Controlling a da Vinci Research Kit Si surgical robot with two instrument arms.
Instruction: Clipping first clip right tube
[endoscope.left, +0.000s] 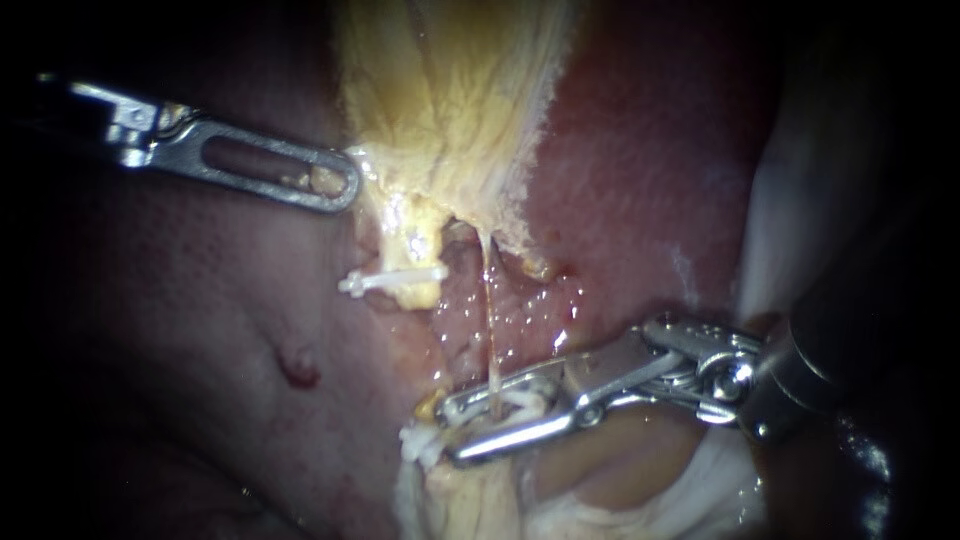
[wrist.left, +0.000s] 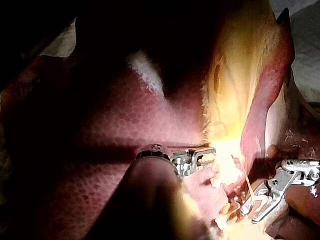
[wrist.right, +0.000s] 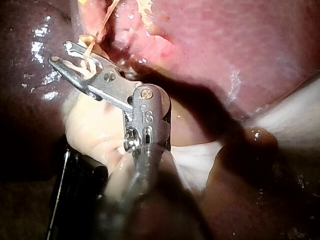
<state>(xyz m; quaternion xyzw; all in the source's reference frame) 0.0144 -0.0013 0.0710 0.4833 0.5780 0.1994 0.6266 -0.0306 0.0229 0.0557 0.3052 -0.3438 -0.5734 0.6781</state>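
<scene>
Two jaws of our right instrument (endoscope.left: 448, 432) stand apart and hold an open white clip (endoscope.left: 520, 398) around the thin right tube (endoscope.left: 490, 330), below the gallbladder (endoscope.left: 450, 90). Our left instrument (endoscope.left: 345, 185) rests at the gallbladder's edge; another clip (endoscope.left: 390, 280) sits on the left tube (endoscope.left: 415, 240).

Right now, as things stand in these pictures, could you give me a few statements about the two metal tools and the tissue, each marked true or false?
1. A white plastic clip sits across the thick pale-yellow tube. True.
2. The slender silver left instrument touches the thin tan thread-like tube. False: its tip lies beside the yellowish gallbladder, apart from that tube.
3. The thin tube passes between the jaws of the silver right instrument. True.
4. The right instrument's jaws hold nothing. False: a second white clip sits between them, around the thin tube.
</scene>
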